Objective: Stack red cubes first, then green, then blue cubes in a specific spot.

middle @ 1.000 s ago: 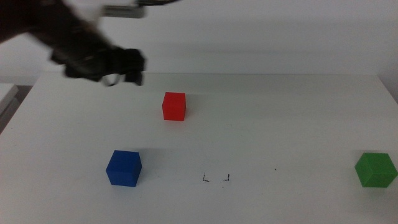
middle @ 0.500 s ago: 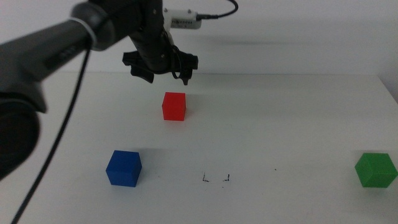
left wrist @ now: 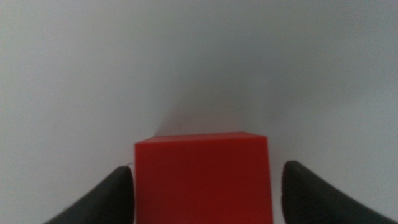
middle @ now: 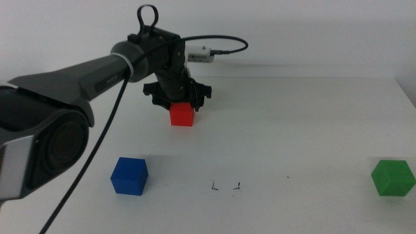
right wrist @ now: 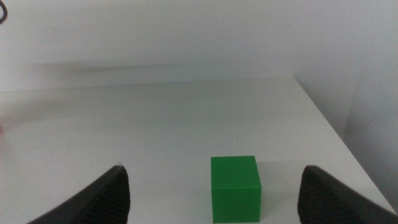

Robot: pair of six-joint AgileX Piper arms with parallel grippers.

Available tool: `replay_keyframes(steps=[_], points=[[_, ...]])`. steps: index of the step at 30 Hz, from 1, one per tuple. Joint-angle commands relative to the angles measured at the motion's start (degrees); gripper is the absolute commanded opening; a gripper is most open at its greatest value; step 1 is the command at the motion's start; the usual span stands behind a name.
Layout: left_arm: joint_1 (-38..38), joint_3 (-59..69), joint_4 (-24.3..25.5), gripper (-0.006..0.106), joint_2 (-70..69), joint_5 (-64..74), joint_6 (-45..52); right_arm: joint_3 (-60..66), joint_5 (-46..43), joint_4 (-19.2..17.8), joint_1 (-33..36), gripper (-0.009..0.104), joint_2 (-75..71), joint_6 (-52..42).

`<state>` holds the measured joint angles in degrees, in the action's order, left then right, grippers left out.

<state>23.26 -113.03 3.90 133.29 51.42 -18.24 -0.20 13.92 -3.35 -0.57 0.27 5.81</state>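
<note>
The red cube (middle: 182, 114) sits on the white table (middle: 292, 130) at the back, left of centre. My left gripper (middle: 179, 101) is lowered over it, open, with a jaw on each side of the cube. In the left wrist view the red cube (left wrist: 203, 179) fills the gap between the jaws; one jaw touches it, the other stands apart. The blue cube (middle: 129, 175) sits at the front left. The green cube (middle: 392, 177) sits at the front right; it also shows in the right wrist view (right wrist: 235, 187). My right gripper (right wrist: 214, 211) is open, held above the table well back from the green cube.
Small black corner marks (middle: 225, 187) are drawn on the table at the front centre. A black cable (middle: 84, 169) hangs from the left arm across the left side. The table's right edge (right wrist: 336, 134) runs close to the green cube.
My left gripper has swung in from the back left and come down over the red cube. The cubes have not moved.
</note>
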Motion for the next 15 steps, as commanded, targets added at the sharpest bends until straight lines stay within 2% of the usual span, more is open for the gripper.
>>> replay_keyframes(steps=[1,5,8,12,15], points=[[-0.38,-0.36,-1.07,0.071,0.76,-1.12,-1.08,0.2,-0.63,-0.73,0.14,0.093,-0.27,-0.23],[-1.12,-0.36,-3.9,0.045,0.96,-1.24,-0.97,0.2,-0.63,-0.73,0.14,0.093,-0.27,-0.23],[-0.85,-0.29,-3.9,0.029,-2.36,1.37,0.38,0.2,-0.63,-0.73,0.14,0.093,-0.27,-0.23],[1.71,7.29,-3.9,0.02,-11.93,1.04,-2.8,0.2,-0.63,-0.73,0.14,0.093,-0.27,-0.23],[6.0,20.24,0.22,0.019,-21.35,-7.24,-12.05,0.2,-0.63,-0.73,0.14,0.093,-0.27,-0.23]])
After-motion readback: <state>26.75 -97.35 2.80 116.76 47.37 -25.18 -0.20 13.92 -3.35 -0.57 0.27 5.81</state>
